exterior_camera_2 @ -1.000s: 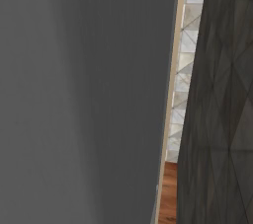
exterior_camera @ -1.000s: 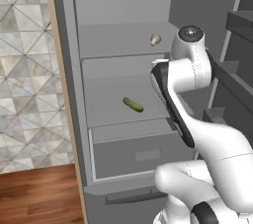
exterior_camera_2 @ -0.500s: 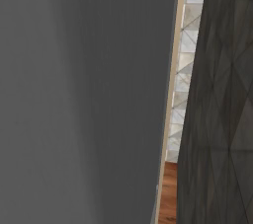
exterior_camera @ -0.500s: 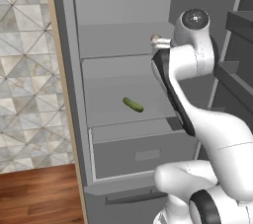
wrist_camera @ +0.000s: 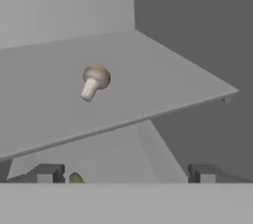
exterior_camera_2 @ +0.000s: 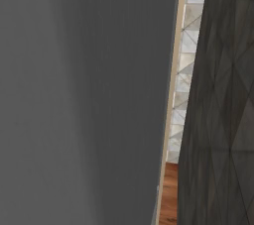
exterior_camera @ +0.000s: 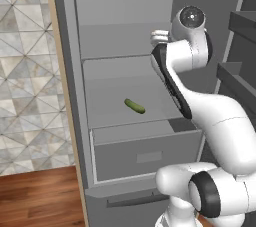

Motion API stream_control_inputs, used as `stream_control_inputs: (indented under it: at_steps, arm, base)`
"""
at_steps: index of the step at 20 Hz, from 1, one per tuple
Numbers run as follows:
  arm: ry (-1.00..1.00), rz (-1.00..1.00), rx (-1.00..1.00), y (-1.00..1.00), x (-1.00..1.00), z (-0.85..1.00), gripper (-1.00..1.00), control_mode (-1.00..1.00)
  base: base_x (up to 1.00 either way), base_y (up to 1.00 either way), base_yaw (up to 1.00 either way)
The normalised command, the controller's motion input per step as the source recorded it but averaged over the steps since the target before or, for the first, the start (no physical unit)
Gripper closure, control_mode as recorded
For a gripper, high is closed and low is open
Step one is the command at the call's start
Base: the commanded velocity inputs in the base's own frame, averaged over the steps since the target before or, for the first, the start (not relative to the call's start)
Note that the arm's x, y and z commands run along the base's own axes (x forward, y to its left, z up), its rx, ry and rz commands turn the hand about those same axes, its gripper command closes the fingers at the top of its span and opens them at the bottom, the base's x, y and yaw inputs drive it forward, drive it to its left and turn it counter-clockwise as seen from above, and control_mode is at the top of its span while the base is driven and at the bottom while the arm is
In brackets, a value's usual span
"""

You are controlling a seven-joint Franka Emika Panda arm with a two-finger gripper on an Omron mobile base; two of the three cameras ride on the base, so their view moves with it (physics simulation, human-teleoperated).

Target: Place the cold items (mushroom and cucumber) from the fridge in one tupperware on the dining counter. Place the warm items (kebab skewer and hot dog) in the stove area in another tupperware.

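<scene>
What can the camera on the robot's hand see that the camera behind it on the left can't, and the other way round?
The hand view alone shows the mushroom, lying on its side on the upper shelf, with the open tool short of it and empty. The left base view alone shows the white arm reaching into the fridge, the grey drawer below and the wood floor. Both show the cucumber on the lower shelf; in the hand view just a green tip of it peeks out at the bottom.

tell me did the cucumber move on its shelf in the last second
No. In the left base view the cucumber lies at the same spot on the fridge shelf, above the drawer, as before.
</scene>
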Motion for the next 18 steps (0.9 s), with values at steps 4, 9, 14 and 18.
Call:
stream_control_inputs:
  at_steps: [4,9,14,18]
  arm:
    - [0.31,0.0,-0.01,0.02,0.85,0.0,-1.0,-1.0]
    - [0.13,0.0,0.0,0.0,0.62,0.0,-1.0,-1.0]
    - [0.0,0.0,0.0,0.0,0.29,-0.12,-1.0,-1.0]
    - [0.0,0.0,0.0,0.0,0.39,-0.24,-1.0,-1.0]
  base:
    - [0.0,0.0,0.0]
    - [0.0,0.0,0.0]
    - [0.0,0.0,0.0]
    - [0.0,0.0,0.0]
